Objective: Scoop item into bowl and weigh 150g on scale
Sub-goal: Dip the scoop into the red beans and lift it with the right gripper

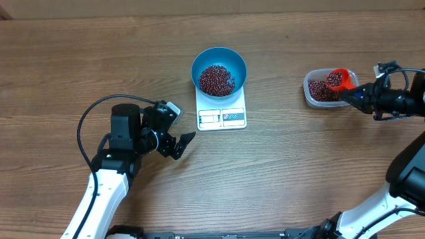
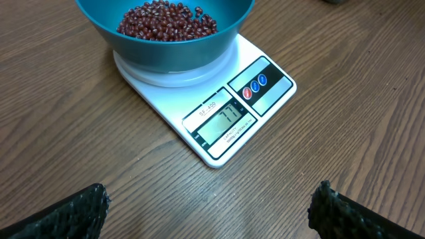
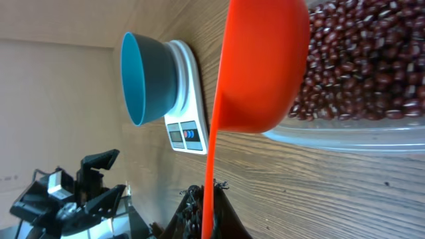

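Right gripper (image 1: 352,95) clamps a scoop (image 1: 344,84) of beans (image 1: 334,79) over the tub (image 1: 307,85) below it. Ahead of the empty, wide-open left gripper (image 1: 178,126), the scale (image 1: 222,117) reads roughly half: more scoops needed.

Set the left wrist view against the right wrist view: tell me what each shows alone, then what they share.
Left wrist only: the small dark red-brown beans heaped inside the round teal-blue bowl, and the digits on the display of the white square kitchen scale, seen face-on. Right wrist only: an orange-red plastic scoop in front of a clear plastic tub holding more beans. Both: the bowl standing on the scale, on the brown wooden table.
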